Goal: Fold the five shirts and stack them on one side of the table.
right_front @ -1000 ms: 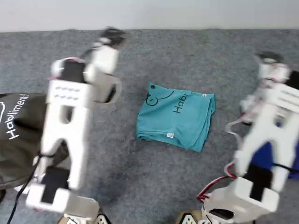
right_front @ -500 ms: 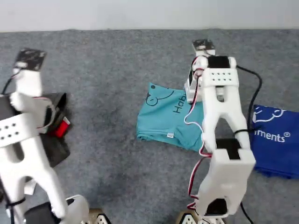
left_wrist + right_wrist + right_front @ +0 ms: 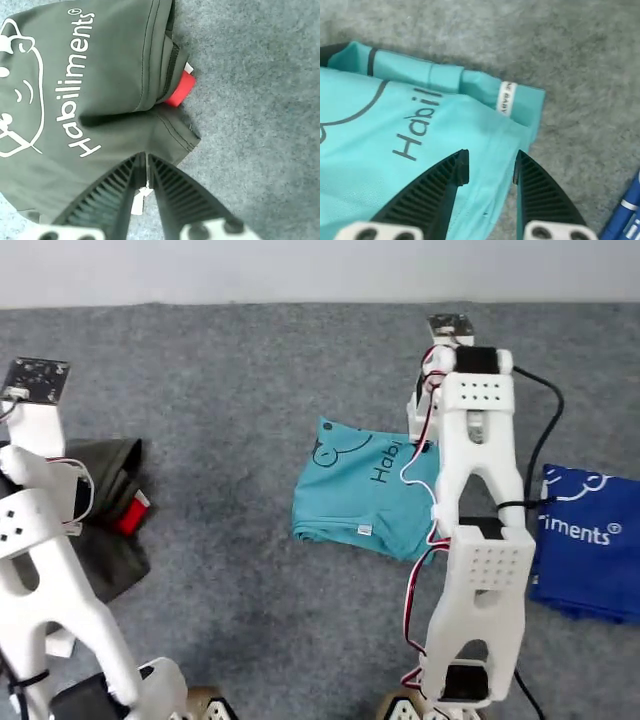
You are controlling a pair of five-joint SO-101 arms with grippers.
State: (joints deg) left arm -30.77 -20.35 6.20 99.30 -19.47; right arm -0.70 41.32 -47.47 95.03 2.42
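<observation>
Hovering right hand point(image 3: 491, 159) parted over teal shirt point(image 3: 350, 502), left hand point(image 3: 146, 159) closed

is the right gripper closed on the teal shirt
No, the right gripper is open, its jaws standing apart above the teal shirt.

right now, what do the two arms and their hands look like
Both arms are white plastic shells with black motors and dotted vent holes. Red, white and black cables run along the right arm; thinner wires loop on the left arm. The left hand and right hand are black and ribbed.
</observation>
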